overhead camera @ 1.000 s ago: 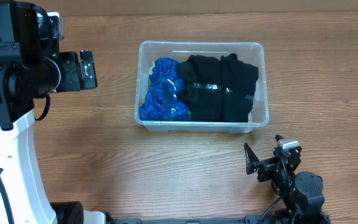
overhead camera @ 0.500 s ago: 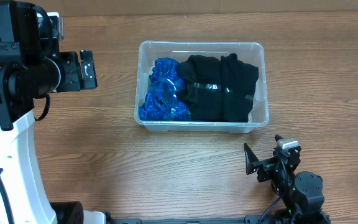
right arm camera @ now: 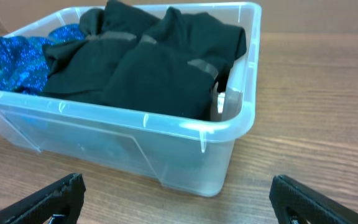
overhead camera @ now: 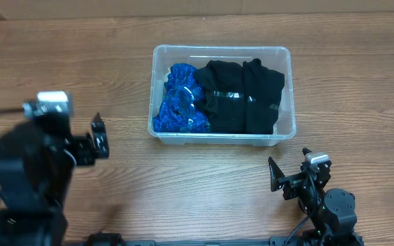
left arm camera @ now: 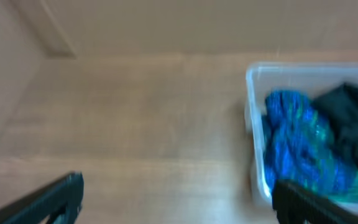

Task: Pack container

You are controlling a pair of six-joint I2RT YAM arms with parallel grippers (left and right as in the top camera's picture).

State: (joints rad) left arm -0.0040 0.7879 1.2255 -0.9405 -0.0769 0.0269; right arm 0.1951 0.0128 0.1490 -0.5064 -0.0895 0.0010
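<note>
Leftmost, the left tool (overhead camera: 99,140) hangs blurred above the wooden surface (overhead camera: 115,198), its fingers spread wide and gripping nothing. Toward the middle, the container (overhead camera: 221,48) sits on the surface, holding a crumpled blue cloth (overhead camera: 178,102) at its left end and folded black garments (overhead camera: 243,96) filling the rest. At the front right, the right tool (overhead camera: 289,174) sits released and unloaded, apart from the container.
</note>
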